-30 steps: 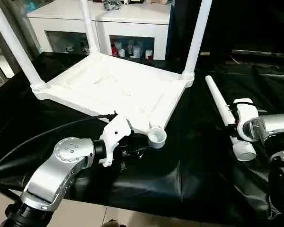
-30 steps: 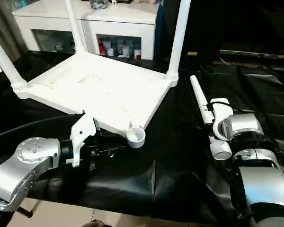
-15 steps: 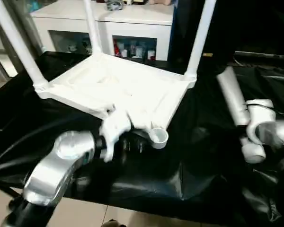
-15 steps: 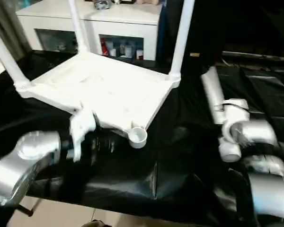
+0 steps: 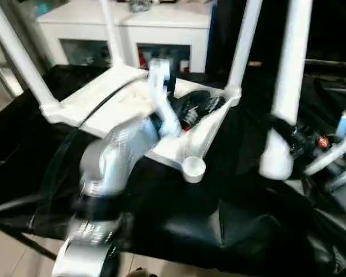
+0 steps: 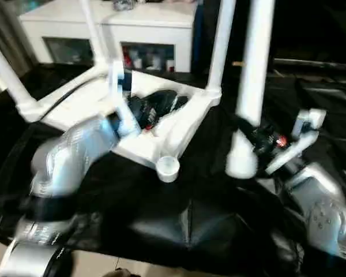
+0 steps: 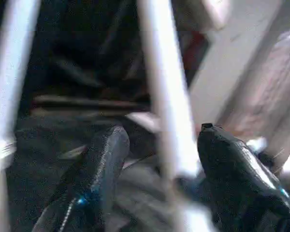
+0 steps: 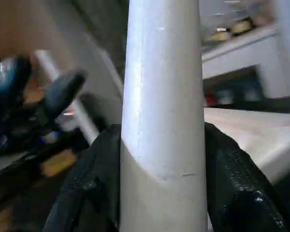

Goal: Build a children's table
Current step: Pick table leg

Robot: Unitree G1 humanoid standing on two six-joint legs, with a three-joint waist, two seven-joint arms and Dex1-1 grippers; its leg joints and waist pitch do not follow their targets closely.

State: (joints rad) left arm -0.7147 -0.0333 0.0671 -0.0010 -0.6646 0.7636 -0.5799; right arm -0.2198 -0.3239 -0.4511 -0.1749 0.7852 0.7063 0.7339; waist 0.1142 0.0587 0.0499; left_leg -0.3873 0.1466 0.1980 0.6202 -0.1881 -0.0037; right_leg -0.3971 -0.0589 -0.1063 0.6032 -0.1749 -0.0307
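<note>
My right gripper [image 8: 162, 159] pinches the fourth leg [image 5: 288, 86] upright, ready for the empty corner socket [image 5: 193, 167]; my left gripper [image 7: 157, 159] hangs spread over the upturned table top [image 5: 98, 101], likely to steady it; three legs already stand screwed in.

Left silver forearm reaches up through the frame's middle, its black 2-finger left gripper [image 5: 199, 109] spread apart. Black-fingered right gripper [image 8: 162, 169], mid-right, is clamped around a long white tubular leg [image 5: 285, 86], held upright.
</note>
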